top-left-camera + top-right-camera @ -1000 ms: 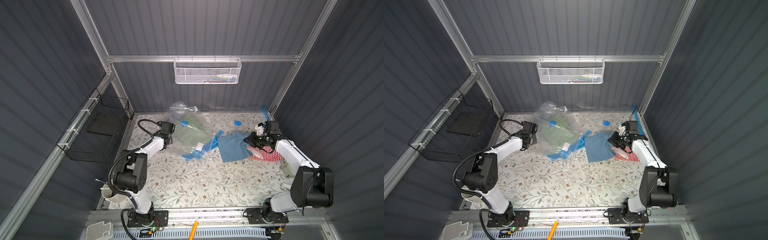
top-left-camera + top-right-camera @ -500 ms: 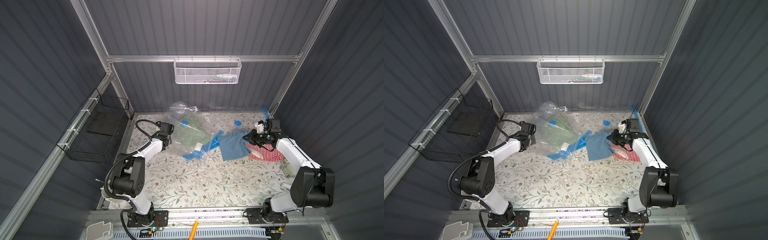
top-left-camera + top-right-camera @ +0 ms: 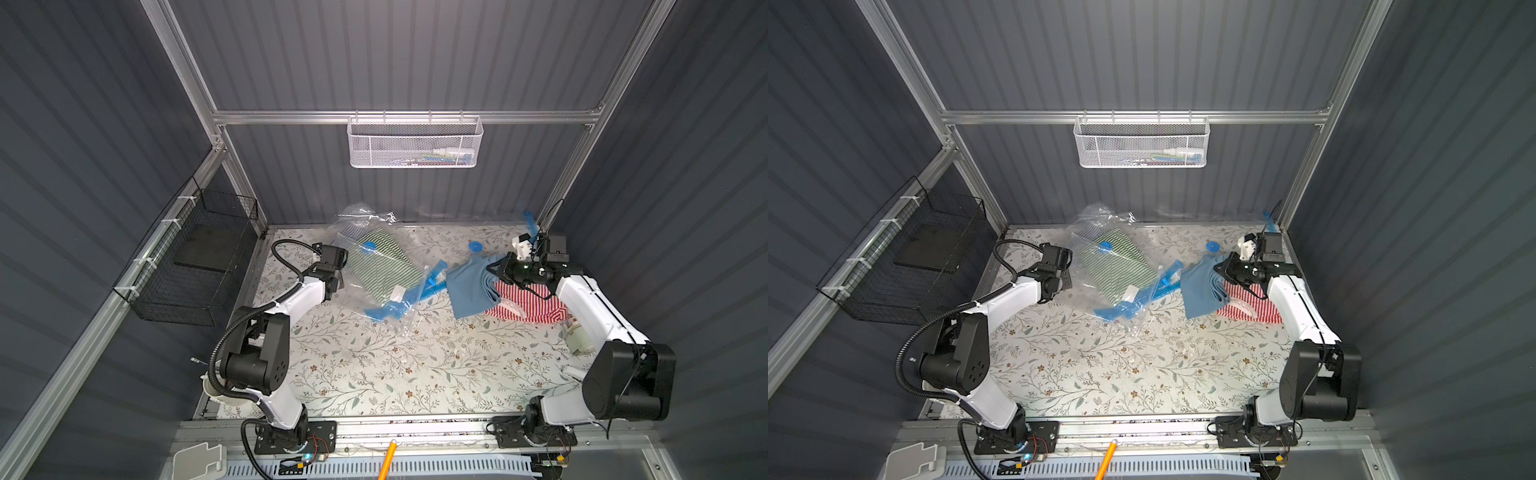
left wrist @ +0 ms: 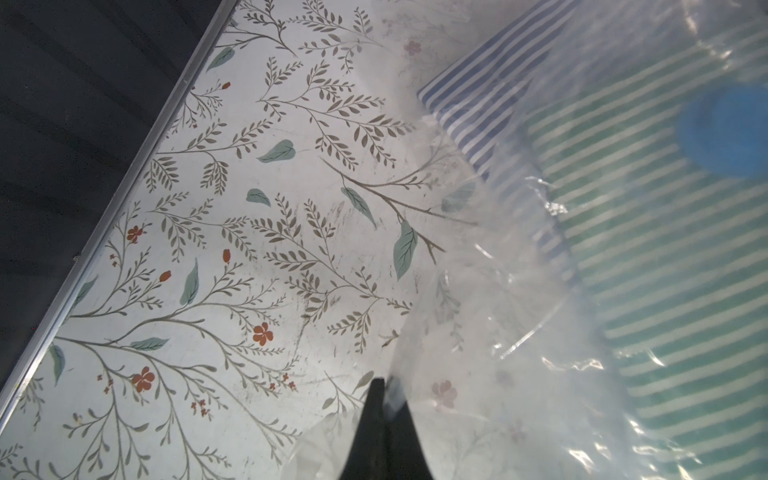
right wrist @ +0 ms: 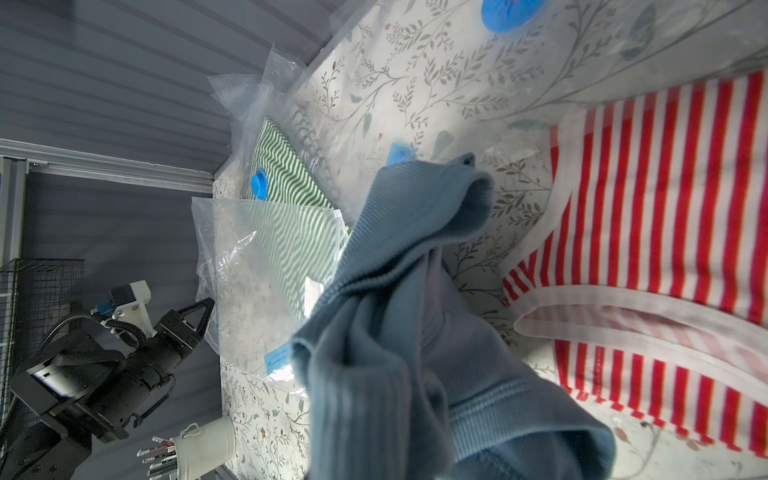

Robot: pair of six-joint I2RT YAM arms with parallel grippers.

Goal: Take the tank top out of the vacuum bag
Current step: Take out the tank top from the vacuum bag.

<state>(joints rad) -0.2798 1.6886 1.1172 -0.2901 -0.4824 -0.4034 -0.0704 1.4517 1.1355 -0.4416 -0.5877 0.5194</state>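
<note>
Right fingers (image 3: 501, 270) had lifted the tank top (image 3: 469, 286) a little, pinching its edge near the right edge of the table (image 3: 374, 374), outside the vacuum bag (image 4: 490, 324). Left fingers (image 4: 381, 401) pinched the bag's clear edge. The top looked soft, light and floppy; its hem seemed best to hold.

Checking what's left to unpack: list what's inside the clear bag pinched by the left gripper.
Through the vacuum bag show a green-striped garment and, beside it, blue-striped fabric. The green one hides the rest of that fabric, so what it is cannot be told.
</note>
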